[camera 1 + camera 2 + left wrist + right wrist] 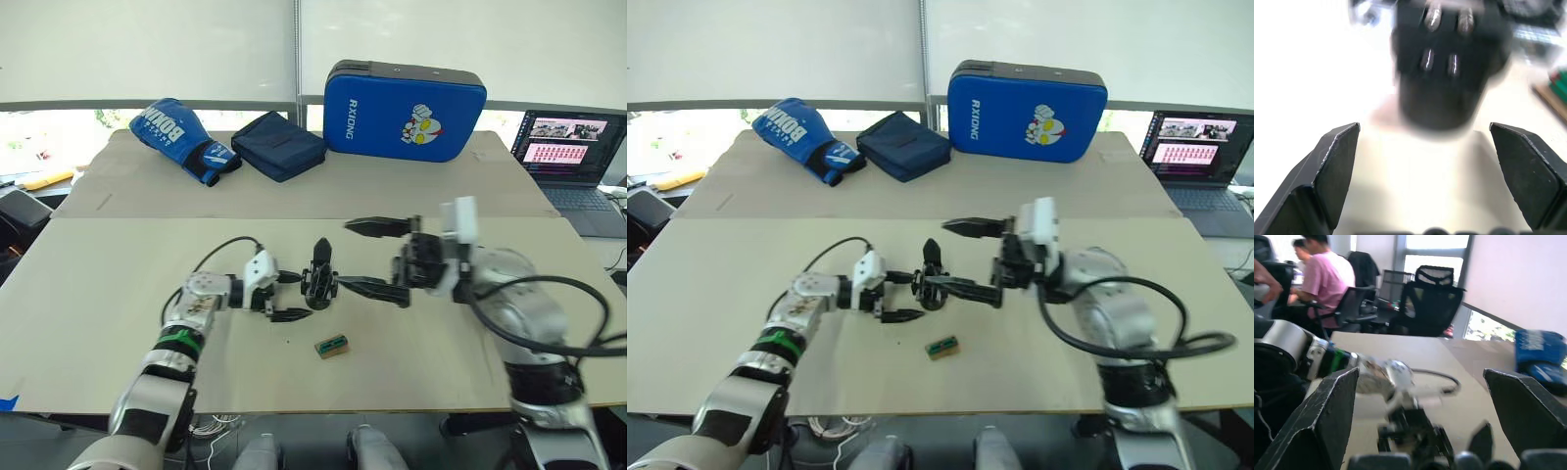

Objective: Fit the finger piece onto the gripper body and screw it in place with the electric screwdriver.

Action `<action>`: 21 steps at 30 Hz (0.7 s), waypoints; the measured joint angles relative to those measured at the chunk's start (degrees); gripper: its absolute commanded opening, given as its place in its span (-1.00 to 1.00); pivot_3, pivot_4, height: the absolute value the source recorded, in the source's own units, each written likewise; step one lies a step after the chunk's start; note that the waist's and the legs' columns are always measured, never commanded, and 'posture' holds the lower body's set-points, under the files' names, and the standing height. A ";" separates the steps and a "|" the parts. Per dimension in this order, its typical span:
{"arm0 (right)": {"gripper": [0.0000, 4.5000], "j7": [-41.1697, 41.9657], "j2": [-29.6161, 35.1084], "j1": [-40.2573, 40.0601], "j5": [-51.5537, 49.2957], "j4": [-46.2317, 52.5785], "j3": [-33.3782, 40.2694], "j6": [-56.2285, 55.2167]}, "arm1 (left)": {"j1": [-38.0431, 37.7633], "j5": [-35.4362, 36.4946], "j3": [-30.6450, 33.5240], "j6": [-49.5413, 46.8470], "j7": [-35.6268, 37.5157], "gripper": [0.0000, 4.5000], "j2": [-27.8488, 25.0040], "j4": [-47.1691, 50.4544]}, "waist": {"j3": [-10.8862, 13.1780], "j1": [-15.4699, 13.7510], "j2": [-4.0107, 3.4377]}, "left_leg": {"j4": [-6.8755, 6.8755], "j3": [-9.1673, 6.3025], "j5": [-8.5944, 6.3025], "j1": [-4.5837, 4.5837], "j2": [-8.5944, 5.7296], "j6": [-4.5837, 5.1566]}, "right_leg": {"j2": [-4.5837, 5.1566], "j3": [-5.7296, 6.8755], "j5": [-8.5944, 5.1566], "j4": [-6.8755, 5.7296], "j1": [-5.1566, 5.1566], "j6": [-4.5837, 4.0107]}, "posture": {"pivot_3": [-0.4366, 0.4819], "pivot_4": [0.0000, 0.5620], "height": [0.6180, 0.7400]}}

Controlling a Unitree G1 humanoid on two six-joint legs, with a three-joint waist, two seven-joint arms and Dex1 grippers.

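Your left arm reaches forward and inward over the desk, forearm low, its wrist turned so the left claw [290,297] points toward the middle. Its 2 black fingers stand spread apart, 1 above the other as the head views show them. Your right arm bends at the elbow and comes in from the right, its wrist held higher. The right claw [374,258] points left toward the other claw, its 2 fingers gaping wide.
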State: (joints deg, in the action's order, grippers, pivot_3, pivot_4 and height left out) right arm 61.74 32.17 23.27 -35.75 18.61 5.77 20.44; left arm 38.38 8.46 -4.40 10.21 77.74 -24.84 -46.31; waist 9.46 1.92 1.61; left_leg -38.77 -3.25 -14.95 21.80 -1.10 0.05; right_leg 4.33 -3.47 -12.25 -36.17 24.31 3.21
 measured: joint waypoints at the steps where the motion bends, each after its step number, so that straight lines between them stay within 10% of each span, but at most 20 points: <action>1: 1.00 -1.06 1.40 -2.37 -1.22 1.80 2.22 1.02 | -1.05 0.83 0.71 -1.00 0.87 0.99 -1.26 1.33 | 0.00 -0.03 0.00 | 0.00 -0.01 0.00 0.02 -0.01 0.00 | 0.02 0.00 0.00 0.00 0.00 0.00 | -0.05 -0.47 1.00; 12: 1.00 -3.98 0.74 -48.84 -0.98 10.56 36.24 -2.64 | -14.83 14.54 10.68 -10.27 8.30 0.99 -13.31 23.64 | 0.01 -1.93 -0.02 | -0.06 0.13 -0.01 -0.11 0.07 -0.01 | 0.08 -0.06 -0.04 0.11 -0.23 0.06 | -0.05 -0.47 1.00; 21: 1.00 -10.74 -13.26 -62.77 1.30 6.77 45.06 -11.66 | -18.41 18.76 12.00 -13.06 7.43 0.99 -13.68 33.42 | -0.04 -0.70 -0.15 | 0.11 0.32 -0.01 -0.30 0.30 -0.02 | 0.01 -0.27 -0.34 0.10 -0.23 0.32 | -0.05 -0.47 1.00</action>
State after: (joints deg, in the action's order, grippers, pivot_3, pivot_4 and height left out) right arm 50.99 18.91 -39.51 -34.45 25.38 50.83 8.77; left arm 19.97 27.22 7.60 -2.85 85.17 -38.52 -12.89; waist 9.42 1.22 1.45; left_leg -38.66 -2.94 -14.96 21.50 -0.79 0.04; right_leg 4.34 -3.74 -12.58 -36.07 24.08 3.52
